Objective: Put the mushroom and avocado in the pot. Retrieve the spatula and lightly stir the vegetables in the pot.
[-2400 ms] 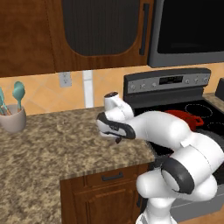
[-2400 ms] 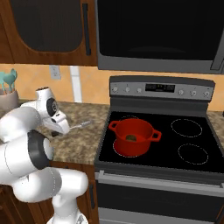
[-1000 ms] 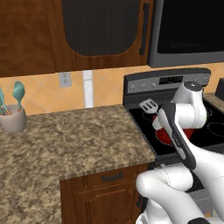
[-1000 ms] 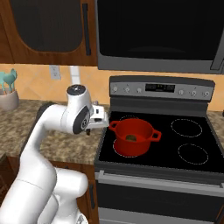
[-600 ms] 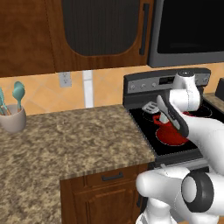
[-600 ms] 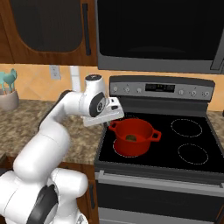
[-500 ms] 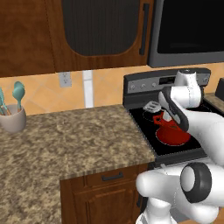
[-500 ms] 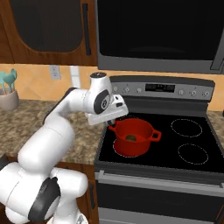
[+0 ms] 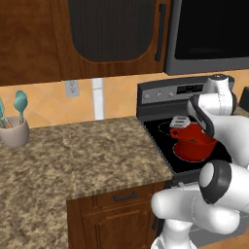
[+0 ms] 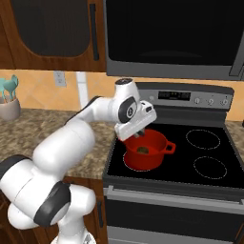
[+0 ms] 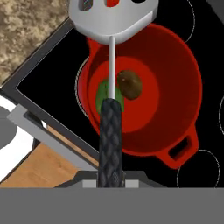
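The red pot sits on the stove's front left burner. Inside it lie the brown mushroom and the green avocado, side by side and partly behind the spatula's shaft. My gripper hangs just above the pot's left rim, shut on the spatula's black handle. The spatula's silver slotted head points out past the pot's rim, over the stove's left side.
The black stovetop has bare burners to the right of the pot. A granite counter stretches left of the stove, with a beige cup of teal utensils at its far left. A microwave hangs overhead.
My arm has swung from the counter across to the stove, carrying the spatula. It now hangs over the pot's left rim, farther right than half a second ago.
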